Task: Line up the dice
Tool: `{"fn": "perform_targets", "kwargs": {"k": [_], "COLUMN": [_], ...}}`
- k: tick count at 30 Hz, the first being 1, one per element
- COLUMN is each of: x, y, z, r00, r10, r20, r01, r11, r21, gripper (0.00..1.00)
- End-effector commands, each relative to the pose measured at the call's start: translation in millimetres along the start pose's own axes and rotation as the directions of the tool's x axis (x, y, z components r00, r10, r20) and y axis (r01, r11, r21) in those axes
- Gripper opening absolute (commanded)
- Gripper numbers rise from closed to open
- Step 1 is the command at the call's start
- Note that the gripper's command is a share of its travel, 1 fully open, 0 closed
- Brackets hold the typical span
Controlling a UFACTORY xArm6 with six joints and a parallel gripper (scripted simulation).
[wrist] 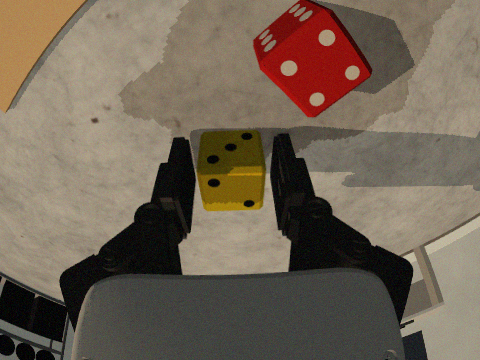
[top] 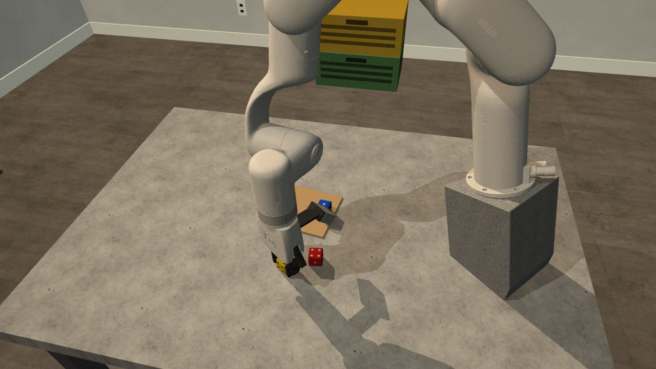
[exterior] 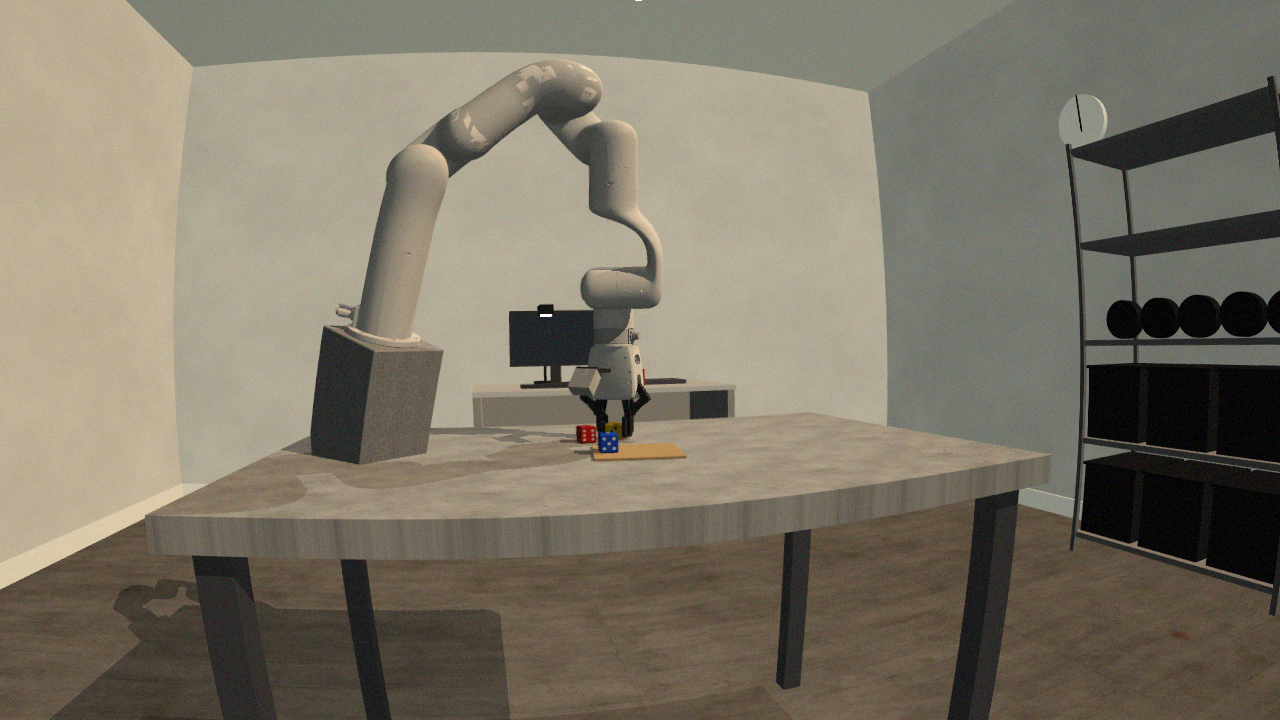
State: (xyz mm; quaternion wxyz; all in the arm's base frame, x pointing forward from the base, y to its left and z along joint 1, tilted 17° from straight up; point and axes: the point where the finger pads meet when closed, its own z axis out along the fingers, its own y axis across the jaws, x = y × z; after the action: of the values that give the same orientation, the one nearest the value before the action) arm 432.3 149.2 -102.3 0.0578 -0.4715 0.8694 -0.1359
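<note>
A plain room with a dark wood floor (exterior: 626,644)

A dark shelf rack (exterior: 1074,358) stands right; a far desk (exterior: 519,402) carries what looks like a monitor (exterior: 547,338).

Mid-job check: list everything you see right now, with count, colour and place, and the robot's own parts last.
Yellow die: one, yellow, on the table between the fingers, gaps either side.
Red die: one, red, on the table beside the yellow die.
Blue die: one, blue, on the mat.
Mat: one, tan, flat on the table.
Table: one, grey.
Crates: two, yellow over green, by the far wall.
Shelf rack: one, dark, side wall.
Pedestal: one, grey, table corner.
Gripper: one, black fingers, open, straddling the yellow die.
</note>
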Motion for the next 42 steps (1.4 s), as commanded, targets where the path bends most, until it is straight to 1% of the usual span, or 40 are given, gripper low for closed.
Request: {"fn": "perform_targets", "kwargs": {"k": [1, 39, 40, 42], "x": [-1.5, -1.5, -1.5, -1.5], "y": [-1.0, -1.0, -1.0, -1.0], "z": [1.3, 1.4, 1.4, 1.4], "r00": [1.000, 1.000, 1.000, 1.000], "r10": [0.000, 0.000, 0.000, 0.000], "r20": [0.004, 0.004, 0.004, 0.004], "r01": [0.000, 0.000, 0.000, 0.000], "r11": [1.000, 1.000, 1.000, 1.000], "r21": [0.002, 0.002, 0.002, 0.002], "gripper": [0.47, 0.47, 0.27, 0.27]}}
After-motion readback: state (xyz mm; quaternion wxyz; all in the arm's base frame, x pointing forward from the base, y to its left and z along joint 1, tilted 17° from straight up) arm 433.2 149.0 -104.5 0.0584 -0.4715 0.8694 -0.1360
